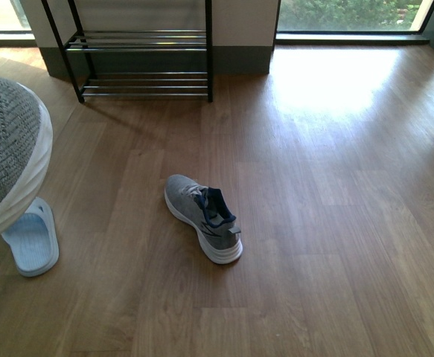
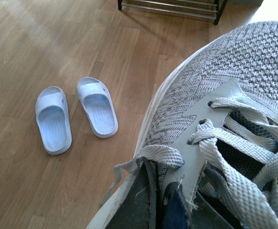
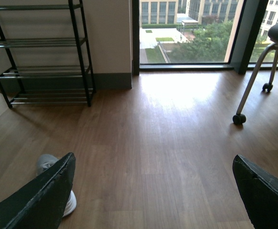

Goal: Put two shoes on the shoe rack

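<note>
While carrying toward the shoe rack (image 1: 146, 63), against the far wall ahead and to the left, choose a tier with free rods and set the sole down level. Hold the raised shoe (image 2: 234, 86) clear of the pale slippers (image 2: 77, 117) on the floor. Leave the second shoe (image 1: 202, 216) at floor centre, well apart from the rack. Left gripper (image 2: 162, 200): clamped at the raised shoe's lace edge, pointed forward and slightly down. Right gripper (image 3: 153, 200): spread wide, empty, low, roughly level, facing the rack.
</note>
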`<state>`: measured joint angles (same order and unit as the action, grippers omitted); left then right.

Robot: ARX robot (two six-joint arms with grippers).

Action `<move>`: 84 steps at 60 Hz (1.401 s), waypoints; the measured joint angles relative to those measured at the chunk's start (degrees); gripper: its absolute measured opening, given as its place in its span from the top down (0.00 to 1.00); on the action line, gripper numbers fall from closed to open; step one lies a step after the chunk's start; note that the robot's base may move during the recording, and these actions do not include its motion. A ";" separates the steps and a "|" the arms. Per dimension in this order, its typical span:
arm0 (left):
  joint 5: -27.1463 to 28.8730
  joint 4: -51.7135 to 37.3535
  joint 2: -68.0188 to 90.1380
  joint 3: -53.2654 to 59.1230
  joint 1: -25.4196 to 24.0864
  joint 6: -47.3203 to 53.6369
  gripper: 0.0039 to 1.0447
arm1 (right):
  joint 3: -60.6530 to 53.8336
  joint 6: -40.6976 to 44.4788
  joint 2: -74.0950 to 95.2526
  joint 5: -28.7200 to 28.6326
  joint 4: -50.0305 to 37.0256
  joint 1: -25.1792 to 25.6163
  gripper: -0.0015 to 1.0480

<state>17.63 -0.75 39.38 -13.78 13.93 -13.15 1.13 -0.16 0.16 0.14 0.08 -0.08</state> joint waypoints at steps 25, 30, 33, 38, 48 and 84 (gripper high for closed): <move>0.22 0.00 0.00 0.00 0.00 0.04 0.99 | 0.00 0.00 0.00 -0.04 0.00 0.00 0.09; 0.20 0.00 0.00 0.00 0.00 0.04 0.99 | 0.00 0.00 -0.04 -0.02 0.00 0.00 0.09; 0.24 0.00 0.00 0.00 -0.02 0.04 0.99 | 0.00 0.00 0.02 -0.02 0.02 0.00 0.09; 0.28 0.00 0.00 0.00 -0.02 0.04 0.99 | 0.00 0.00 -0.02 -0.11 0.02 0.00 0.09; 0.20 0.02 0.00 0.00 0.00 0.04 0.99 | 0.00 0.00 0.00 -0.09 0.02 0.00 0.09; 0.00 0.02 0.00 0.00 -0.04 0.04 0.99 | 2.60 -5.25 31.02 -20.28 -26.16 7.37 0.09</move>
<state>17.63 -0.73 39.38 -13.78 13.89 -13.10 3.73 -5.41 31.18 -20.14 -26.09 7.29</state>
